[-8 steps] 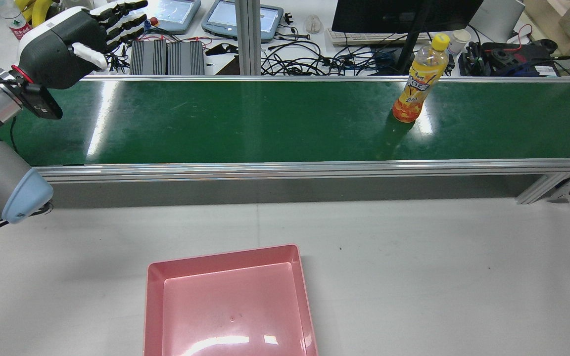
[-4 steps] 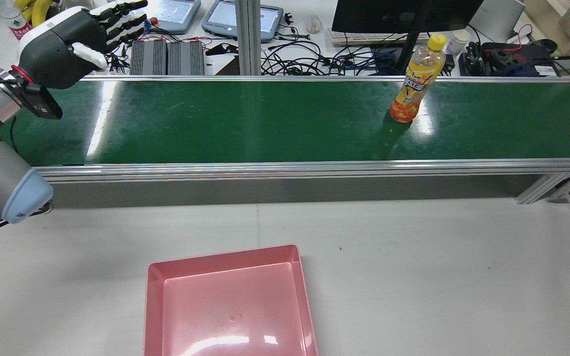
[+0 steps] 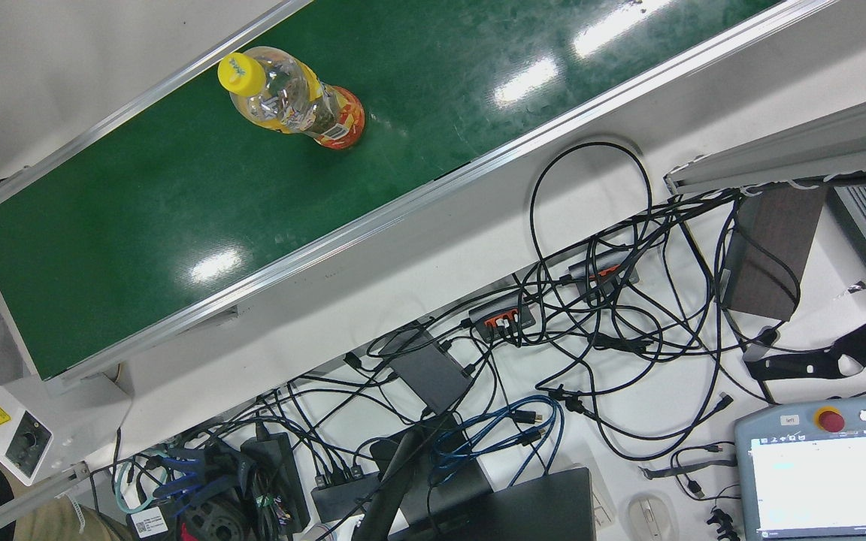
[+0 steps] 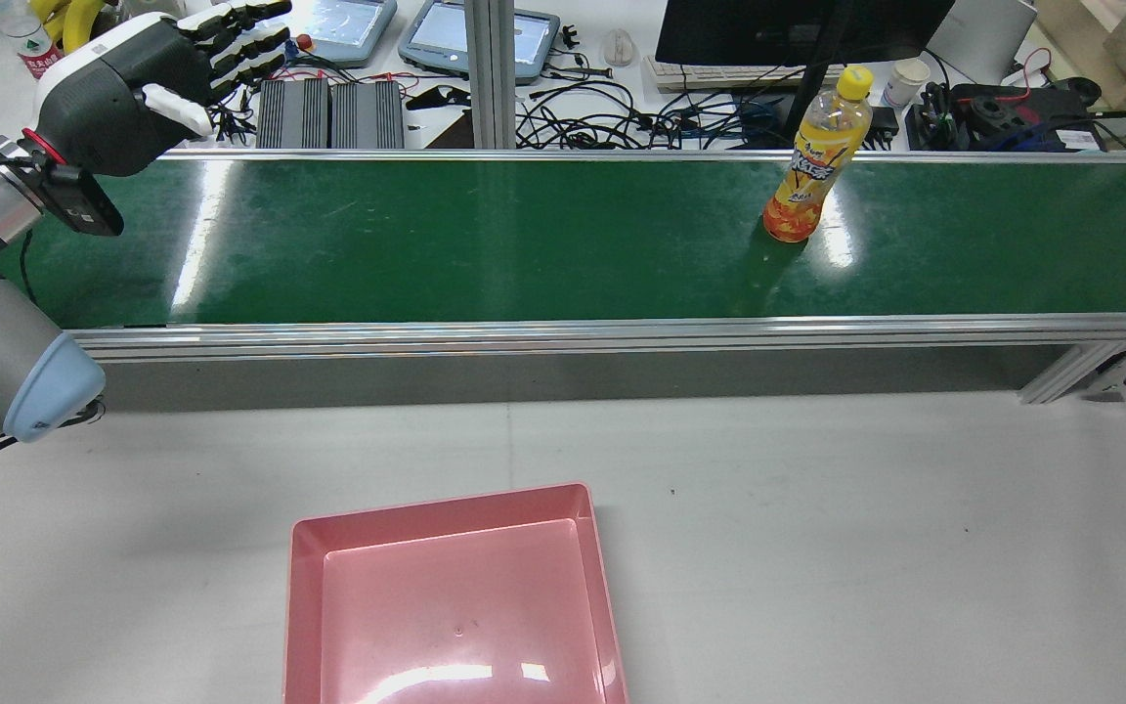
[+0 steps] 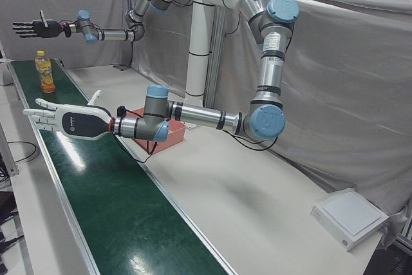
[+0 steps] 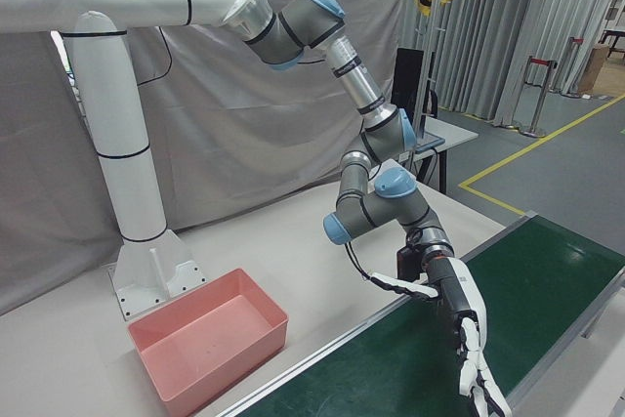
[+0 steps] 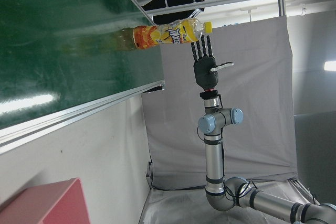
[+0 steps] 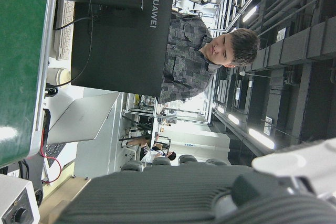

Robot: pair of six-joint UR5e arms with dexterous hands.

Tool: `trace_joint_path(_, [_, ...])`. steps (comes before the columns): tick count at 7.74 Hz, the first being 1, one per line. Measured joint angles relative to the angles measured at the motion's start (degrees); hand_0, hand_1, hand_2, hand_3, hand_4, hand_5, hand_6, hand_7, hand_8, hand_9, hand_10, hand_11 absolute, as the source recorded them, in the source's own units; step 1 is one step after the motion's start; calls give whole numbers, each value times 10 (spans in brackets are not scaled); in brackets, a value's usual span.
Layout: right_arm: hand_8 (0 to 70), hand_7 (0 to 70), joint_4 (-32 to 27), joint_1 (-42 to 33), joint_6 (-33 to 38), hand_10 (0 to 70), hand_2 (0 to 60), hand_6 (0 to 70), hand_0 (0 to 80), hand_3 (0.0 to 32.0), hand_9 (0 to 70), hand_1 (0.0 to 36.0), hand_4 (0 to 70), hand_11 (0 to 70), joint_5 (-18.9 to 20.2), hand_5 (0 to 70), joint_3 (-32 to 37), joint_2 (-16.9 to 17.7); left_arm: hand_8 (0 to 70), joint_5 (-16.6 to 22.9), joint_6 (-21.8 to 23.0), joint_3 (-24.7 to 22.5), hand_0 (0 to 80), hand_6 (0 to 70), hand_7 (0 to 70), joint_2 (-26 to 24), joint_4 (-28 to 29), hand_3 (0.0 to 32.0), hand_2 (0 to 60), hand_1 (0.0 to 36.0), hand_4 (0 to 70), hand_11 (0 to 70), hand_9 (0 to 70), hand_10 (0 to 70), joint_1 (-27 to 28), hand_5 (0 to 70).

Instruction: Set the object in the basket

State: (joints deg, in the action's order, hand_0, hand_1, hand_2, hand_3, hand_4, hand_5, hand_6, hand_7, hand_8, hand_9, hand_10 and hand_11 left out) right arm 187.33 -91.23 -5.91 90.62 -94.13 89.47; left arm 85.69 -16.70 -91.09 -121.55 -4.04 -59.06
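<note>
A long green conveyor belt (image 4: 485, 244) with aluminium rails crosses the white table (image 4: 817, 548); grey curtains close the station behind the arms. Cables, a monitor and teach pendants crowd the far side beyond the belt. The orange drink bottle (image 4: 810, 158) stands upright on the belt at about 2 o'clock in the rear view, midway between the rails. The pink basket (image 4: 451, 601) sits at 6 o'clock, empty. The left hand (image 4: 148, 83), at 10 o'clock, is released, fingers spread. The right hand (image 5: 37, 28) is likewise spread flat above the bottle's end of the belt.
</note>
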Motion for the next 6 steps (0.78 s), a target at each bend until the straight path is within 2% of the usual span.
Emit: trace_joint_path(6, [0,0,0,0,0,0,0,0,0,0,0,0,0,0,0,0,0,0,68,0,1,-1,514,8,0,0,0,18,0,20,138,83,74,51,0,142])
